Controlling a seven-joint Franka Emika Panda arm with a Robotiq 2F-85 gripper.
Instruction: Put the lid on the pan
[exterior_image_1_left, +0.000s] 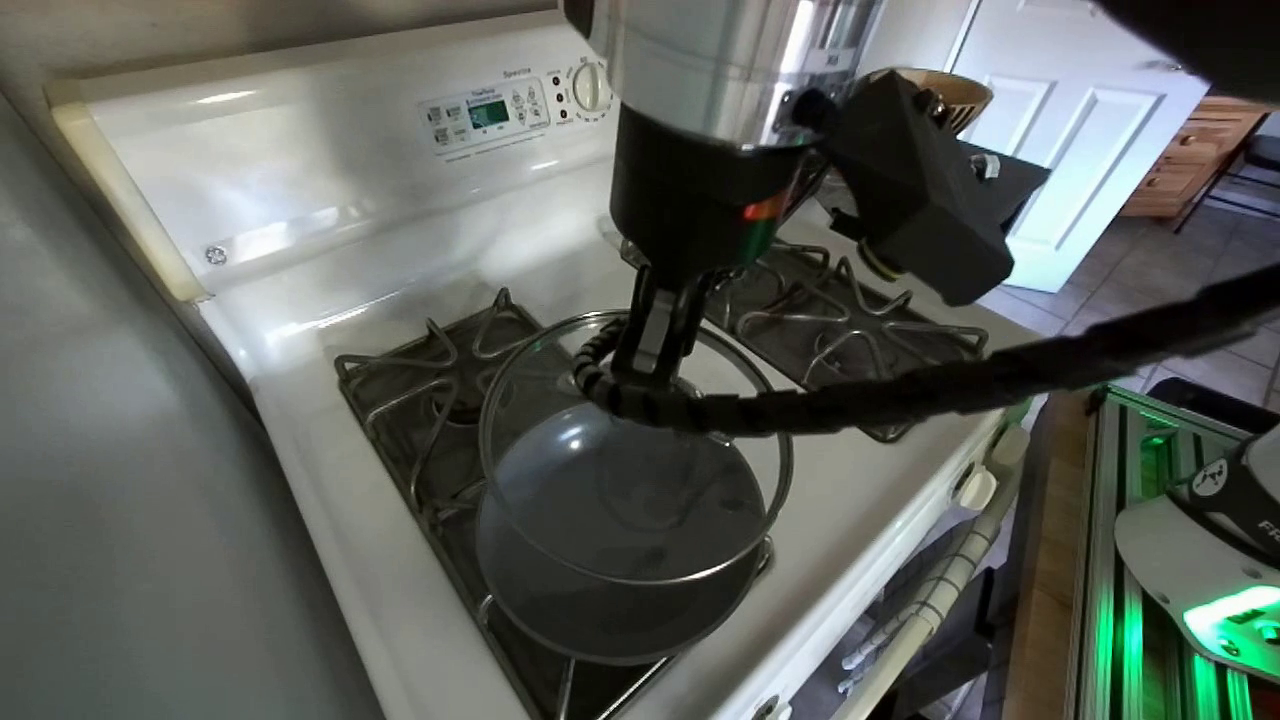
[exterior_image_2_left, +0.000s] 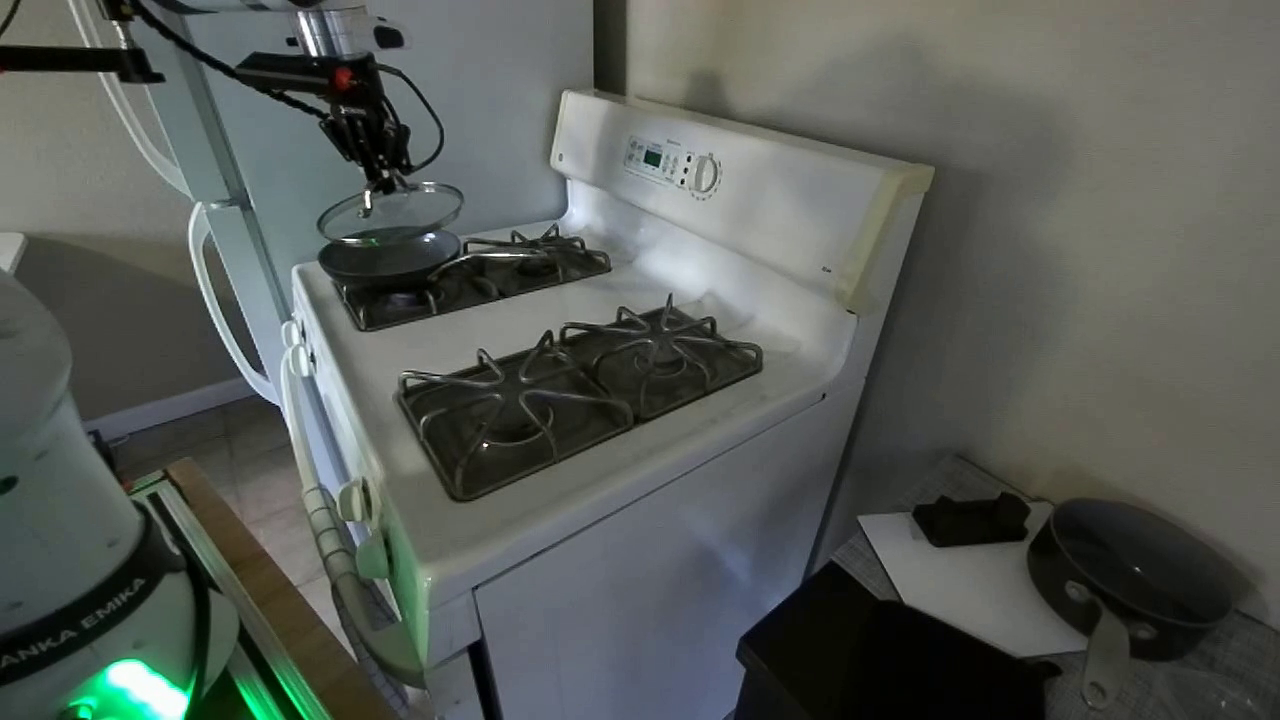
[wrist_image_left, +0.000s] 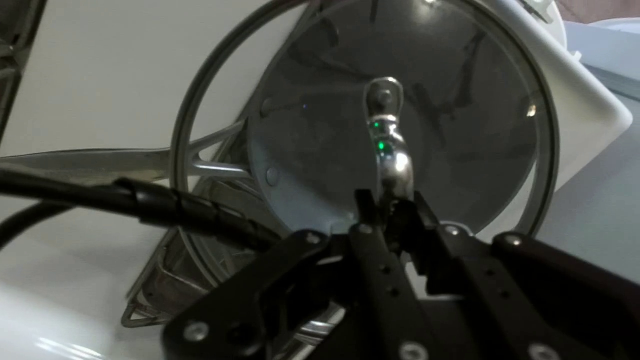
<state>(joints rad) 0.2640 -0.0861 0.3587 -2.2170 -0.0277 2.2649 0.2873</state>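
**One lid (exterior_image_2_left: 392, 214) held above one pan (exterior_image_2_left: 388, 264)**

One lid and one frying pan are counted, both shown in all three views. On the one stove (exterior_image_2_left: 650, 580), two dark burner panels (exterior_image_2_left: 580, 385) are seen; the pan is set on the panel nearer the refrigerator (exterior_image_2_left: 510, 110), its single long handle (wrist_image_left: 100, 159) pointed toward the backguard (exterior_image_1_left: 350, 160), where one display (exterior_image_1_left: 489, 113) and one round dial (exterior_image_1_left: 590, 87) are fitted. In an exterior view, one saucepan (exterior_image_2_left: 1140, 570), one flat white piece (exterior_image_2_left: 985, 590), one small black item (exterior_image_2_left: 972, 520) lying on it and one black box (exterior_image_2_left: 890, 660) are grouped at the lower right.

One arm (exterior_image_1_left: 710, 80) is seen at the top of both exterior views, its wrist held roughly upright and its gripper (wrist_image_left: 395, 202) pointed downward. Its base (exterior_image_2_left: 90, 600), lit green, is placed in front of the stove. The gripper's fingers (wrist_image_left: 366, 205) are drawn close together, and the lid's arched metal handle (wrist_image_left: 395, 167) is pinched between them. The lid is tilted a little; at one side a gap above the pan is seen, but whether its lowest edge is touching cannot be told. In the wrist view, most of the pan is seen through the glass.
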